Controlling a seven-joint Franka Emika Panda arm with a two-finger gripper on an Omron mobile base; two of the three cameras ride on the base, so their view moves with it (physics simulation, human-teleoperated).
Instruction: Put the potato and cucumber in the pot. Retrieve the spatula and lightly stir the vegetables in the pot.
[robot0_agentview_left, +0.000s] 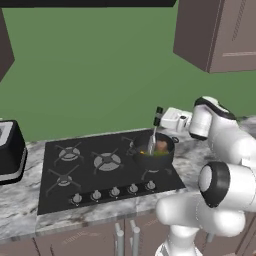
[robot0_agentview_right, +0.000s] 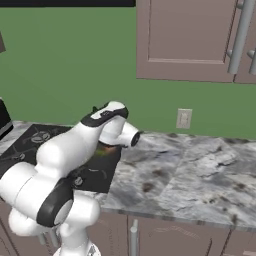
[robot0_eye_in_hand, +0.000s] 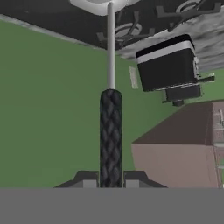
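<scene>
Stirring stage reached: slender spatula (robot0_eye_in_hand: 110, 131) with pale thin shaft and dark woven-textured handle clamped between the jaws, tip down inside the round, low, dark pot (robot0_agentview_left: 154, 151) on the black stove's right burner. Rounded reddish-brown potato (robot0_agentview_left: 161, 145) and glossy green cucumber (robot0_agentview_left: 159, 154) already inside; light stirring left.

I count one pot (robot0_agentview_left: 154, 150), with one potato (robot0_agentview_left: 161, 145) and one cucumber (robot0_agentview_left: 151, 153) in it. One spatula (robot0_agentview_left: 154, 131). One toaster (robot0_agentview_left: 10, 148). Five burner grates (robot0_agentview_left: 106, 161) on one stove (robot0_agentview_left: 55, 195), five knobs (robot0_agentview_left: 114, 191) along its front. Two wall outlets (robot0_agentview_right: 183, 118).
</scene>
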